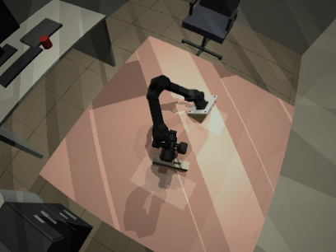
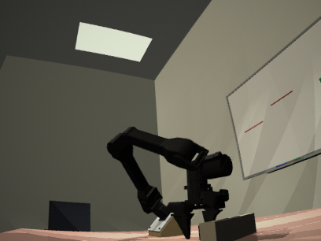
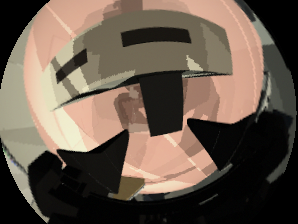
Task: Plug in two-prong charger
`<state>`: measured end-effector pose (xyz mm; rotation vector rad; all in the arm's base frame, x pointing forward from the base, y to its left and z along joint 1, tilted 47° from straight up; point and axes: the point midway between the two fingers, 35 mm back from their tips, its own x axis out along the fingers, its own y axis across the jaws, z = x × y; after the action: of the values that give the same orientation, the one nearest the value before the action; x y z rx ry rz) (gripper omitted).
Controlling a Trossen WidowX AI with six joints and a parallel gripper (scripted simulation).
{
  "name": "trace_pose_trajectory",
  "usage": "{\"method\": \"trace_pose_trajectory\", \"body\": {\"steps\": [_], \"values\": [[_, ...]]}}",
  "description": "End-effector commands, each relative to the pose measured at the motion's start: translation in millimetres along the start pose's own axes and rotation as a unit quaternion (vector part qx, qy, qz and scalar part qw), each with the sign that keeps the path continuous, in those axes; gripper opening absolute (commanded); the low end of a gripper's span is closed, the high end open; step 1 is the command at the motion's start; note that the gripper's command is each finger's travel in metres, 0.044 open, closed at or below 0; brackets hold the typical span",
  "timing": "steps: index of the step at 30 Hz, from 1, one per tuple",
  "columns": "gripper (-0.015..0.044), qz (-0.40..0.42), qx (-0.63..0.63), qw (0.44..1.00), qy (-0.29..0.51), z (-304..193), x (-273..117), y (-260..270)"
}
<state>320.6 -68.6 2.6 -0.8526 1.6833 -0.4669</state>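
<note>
From where I stand, the black arm (image 1: 156,109) (image 2: 134,173) climbs from its pale mounting plate (image 1: 213,99) (image 2: 153,228) on a tan wedge (image 1: 199,118) (image 2: 169,233) (image 3: 132,186), bends sharply at the elbow, reaches across, and turns down at the wrist. Its pincer (image 1: 169,158) (image 2: 200,227) (image 3: 158,127) points down at the desk (image 1: 119,132) (image 2: 291,224) (image 3: 37,80), two fingers spread wide with nothing gripped between them

The power strip (image 1: 184,165) (image 2: 236,227) (image 3: 210,52) lies on the desk, close by the fingers, with two dark slots showing on its upper face in the wrist view. A dark block (image 3: 162,105), which looks to be the charger, shows at the strip's near edge, between the fingers as that view sees them; whether it touches the strip I can't tell, and its prongs don't show. The strip is the nearest thing in the way, and the arm itself hides part of it from above

Around the desk I count one office chair (image 1: 207,25), one dark cabinet (image 1: 41,231) and one pale side table (image 1: 80,25) carrying one red cup (image 1: 46,42). The outside view has one whiteboard (image 2: 279,118) with two red strokes, and one lit ceiling panel (image 2: 113,42)
</note>
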Motion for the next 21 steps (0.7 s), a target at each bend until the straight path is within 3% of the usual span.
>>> {"method": "trace_pose_trajectory", "body": {"steps": [1,21], "values": [[0.0440,-0.001,0.001,1.000,-0.004,-4.3,-1.7,-2.2],[0.0440,-0.001,0.001,1.000,-0.004,-24.9,1.1,-0.8]]}}
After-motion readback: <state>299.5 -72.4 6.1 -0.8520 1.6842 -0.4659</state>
